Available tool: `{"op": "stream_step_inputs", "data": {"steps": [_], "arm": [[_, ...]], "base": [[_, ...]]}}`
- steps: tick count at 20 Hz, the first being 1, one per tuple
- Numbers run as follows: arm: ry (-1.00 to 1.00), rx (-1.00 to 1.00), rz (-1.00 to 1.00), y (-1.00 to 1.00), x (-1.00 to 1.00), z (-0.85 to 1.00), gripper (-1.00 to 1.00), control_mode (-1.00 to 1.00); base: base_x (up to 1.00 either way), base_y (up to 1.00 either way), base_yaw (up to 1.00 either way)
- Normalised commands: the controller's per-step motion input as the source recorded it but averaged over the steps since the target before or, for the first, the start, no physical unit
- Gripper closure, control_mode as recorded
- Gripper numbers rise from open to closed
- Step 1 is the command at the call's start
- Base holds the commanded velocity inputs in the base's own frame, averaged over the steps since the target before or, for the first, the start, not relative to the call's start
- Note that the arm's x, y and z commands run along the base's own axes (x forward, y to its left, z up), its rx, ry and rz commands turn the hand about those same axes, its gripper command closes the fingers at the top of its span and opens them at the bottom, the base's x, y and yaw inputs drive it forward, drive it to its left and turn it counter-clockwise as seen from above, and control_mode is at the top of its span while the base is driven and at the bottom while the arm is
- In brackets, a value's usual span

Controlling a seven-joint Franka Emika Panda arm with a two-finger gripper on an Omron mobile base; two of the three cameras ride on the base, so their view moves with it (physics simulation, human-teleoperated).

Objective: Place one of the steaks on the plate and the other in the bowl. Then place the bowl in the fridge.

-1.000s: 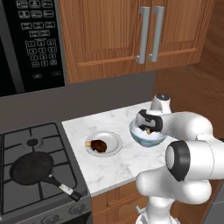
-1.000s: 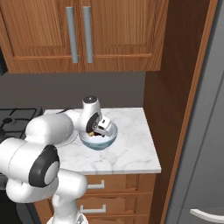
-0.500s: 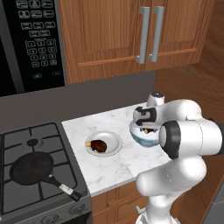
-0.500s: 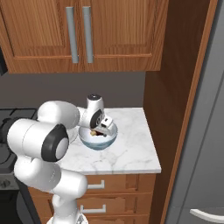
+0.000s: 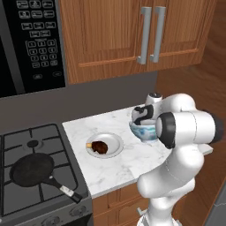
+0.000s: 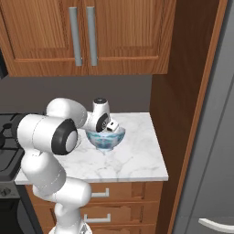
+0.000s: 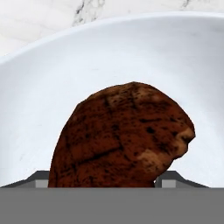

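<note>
1. The white arm's two-finger claw [image 7: 105, 181] reached down into the round, deep, pale blue-white glossy bowl [image 5: 143, 131], its jaws set wide apart, one dark tip [image 7: 37, 177] on either side of a steak.
2. That dark reddish-brown lump of meat [image 7: 122, 135] sat between the tips, directly ahead of the claw, against the bowl's white inner wall; whether the tips pressed on it or stood just clear could not be told.
3. In the right base view the bowl [image 6: 106, 137] was tipped up off the white marble counter [image 6: 132, 157] directly under the claw, with the hand covering its rim.
4. To the claw's left, well apart from the bowl on the counter, lay the small round shallow white plate [image 5: 105, 145].
5. The second dark reddish-brown steak [image 5: 99, 146] with an orange-yellow edge rested on that plate.
6. Farther left of the claw, a black frying pan [image 5: 33, 170] sat on the dark gas stove [image 5: 26, 145].
7. Above the claw hung wooden cabinets [image 5: 132, 31] with long pale handles.
8. To the claw's right, past a tall wooden panel [image 6: 192, 91], stood the tall grey fridge [image 6: 219, 137].
</note>
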Motion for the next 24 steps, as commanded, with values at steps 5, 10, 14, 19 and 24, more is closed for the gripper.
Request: {"op": "stream_step_inputs", "data": {"steps": [5,10,14,19,24], "arm": [[-0.03,0.04,0.0,-0.2,-0.13,0.02,1.0,-1.0],[-0.02,0.03,0.0,-0.14,-0.15,0.0,-1.0,-1.0],[-0.01,0.03,0.0,-0.05,-0.01,0.09,-1.0,-1.0],[-0.01,0.0,0.0,-0.01,0.0,-0.05,-1.0,-1.0],[-0.23,-0.01,0.0,-0.15,0.53,-0.28,-1.0,-1.0]], "base": [[0.0,0.0,0.0],[0.0,0.0,0.0],[0.0,0.0,0.0],[0.0,0.0,0.0],[0.0,0.0,0.0]]}}
